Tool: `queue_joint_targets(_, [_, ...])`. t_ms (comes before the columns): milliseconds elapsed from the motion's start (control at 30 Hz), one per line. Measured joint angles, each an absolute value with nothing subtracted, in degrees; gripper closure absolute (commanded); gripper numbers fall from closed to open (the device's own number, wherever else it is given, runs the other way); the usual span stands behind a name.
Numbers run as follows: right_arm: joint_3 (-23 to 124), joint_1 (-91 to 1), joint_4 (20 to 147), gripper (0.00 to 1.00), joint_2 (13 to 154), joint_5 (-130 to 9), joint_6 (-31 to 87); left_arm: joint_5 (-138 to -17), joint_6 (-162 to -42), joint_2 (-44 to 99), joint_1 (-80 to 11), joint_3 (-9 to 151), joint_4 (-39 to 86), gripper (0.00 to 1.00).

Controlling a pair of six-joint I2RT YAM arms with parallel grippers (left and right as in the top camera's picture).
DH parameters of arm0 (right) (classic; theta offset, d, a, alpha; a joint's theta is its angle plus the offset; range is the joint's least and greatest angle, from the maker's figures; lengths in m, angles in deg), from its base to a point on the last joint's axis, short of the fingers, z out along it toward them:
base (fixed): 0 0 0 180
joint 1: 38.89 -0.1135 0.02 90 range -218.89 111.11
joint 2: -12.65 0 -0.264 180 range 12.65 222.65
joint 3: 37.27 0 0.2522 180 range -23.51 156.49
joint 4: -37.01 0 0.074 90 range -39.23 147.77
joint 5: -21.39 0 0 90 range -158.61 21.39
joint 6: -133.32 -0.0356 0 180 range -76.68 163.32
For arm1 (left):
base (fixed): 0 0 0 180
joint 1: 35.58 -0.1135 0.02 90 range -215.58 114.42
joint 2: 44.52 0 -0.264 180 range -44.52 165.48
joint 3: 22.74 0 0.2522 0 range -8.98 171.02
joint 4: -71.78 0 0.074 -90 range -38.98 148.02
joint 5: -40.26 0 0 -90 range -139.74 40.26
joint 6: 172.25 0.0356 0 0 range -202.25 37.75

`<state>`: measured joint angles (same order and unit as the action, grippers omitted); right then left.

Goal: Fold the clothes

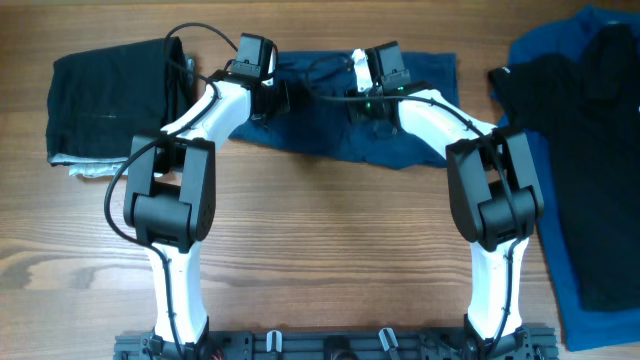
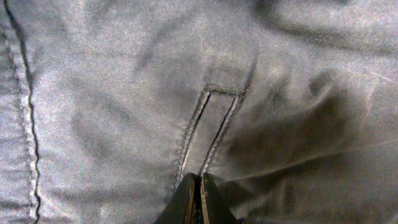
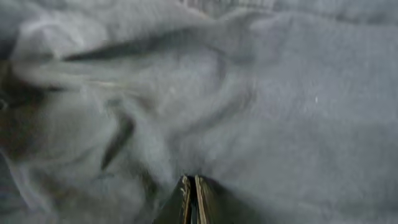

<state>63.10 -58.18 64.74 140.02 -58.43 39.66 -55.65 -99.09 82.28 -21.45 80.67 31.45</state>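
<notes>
Dark navy shorts [image 1: 330, 135] lie spread across the far middle of the table. Both arms reach onto them from the front. My left gripper [image 1: 264, 88] sits at their left part. In the left wrist view its jaws [image 2: 199, 178] are pressed together at the lower end of a stitched pocket welt [image 2: 211, 124], with creases running from the tips. My right gripper [image 1: 368, 88] sits at the shorts' middle. Seen from the right wrist, its jaws [image 3: 191, 180] are shut with rumpled cloth [image 3: 155, 93] gathered at the tips.
A folded black garment [image 1: 105, 95] lies at the far left on a pale grey-white piece [image 1: 85, 168]. At the right edge a black garment [image 1: 590, 150] lies over a brighter blue one [image 1: 560, 270]. Bare wood [image 1: 330, 250] lies between the arms.
</notes>
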Motion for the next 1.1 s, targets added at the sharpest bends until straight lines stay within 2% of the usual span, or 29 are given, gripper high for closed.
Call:
queue_joint_targets(233, [67.93, -58.18, 63.45, 0.96, 139.95, -60.42, 38.80, -55.65, -99.09, 82.28, -21.45, 80.65, 31.67, 0.96])
queue_joint_targets(800, [69.44, -58.18, 46.84, 0.96, 148.15, -64.62, 37.49, -55.63, -99.09, 82.28, -21.45, 80.50, 33.37, 0.96])
queue_joint_targets(833, [69.44, -58.18, 45.36, 0.96, 148.00, -64.62, 37.49, -55.63, -99.09, 82.28, -21.45, 80.52, 33.40, 0.94])
queue_joint_targets(867, [69.44, -58.18, 45.20, 0.96, 147.86, -64.62, 37.52, -55.63, -99.09, 82.23, -21.45, 80.63, 33.33, 0.83])
queue_joint_targets(933, [69.37, -57.98, 48.59, 0.92, 146.38, -64.62, 37.49, -55.60, -98.76, 81.03, -21.45, 80.89, 33.05, 0.79])
queue_joint_targets(967, [69.35, -57.85, 50.80, 0.89, 145.24, -64.64, 37.30, -55.56, -98.15, 80.20, -21.45, 81.02, 32.89, 0.75])
queue_joint_targets(1000, [69.28, -57.57, 55.30, 0.75, 142.71, -64.62, 37.14, -55.12, -97.47, 78.21, -21.45, 81.11, 32.74, 0.64])
queue_joint_targets(1033, [69.28, -57.26, 58.93, 0.53, 140.11, -64.73, 36.88, -54.69, -96.92, 75.17, -21.47, 81.37, 32.70, 0.51])
queue_joint_targets(1100, [69.72, -56.30, 69.66, 0.23, 132.91, -64.86, 36.42, -54.07, -95.22, 68.57, -21.80, 82.59, 31.52, 0.26])
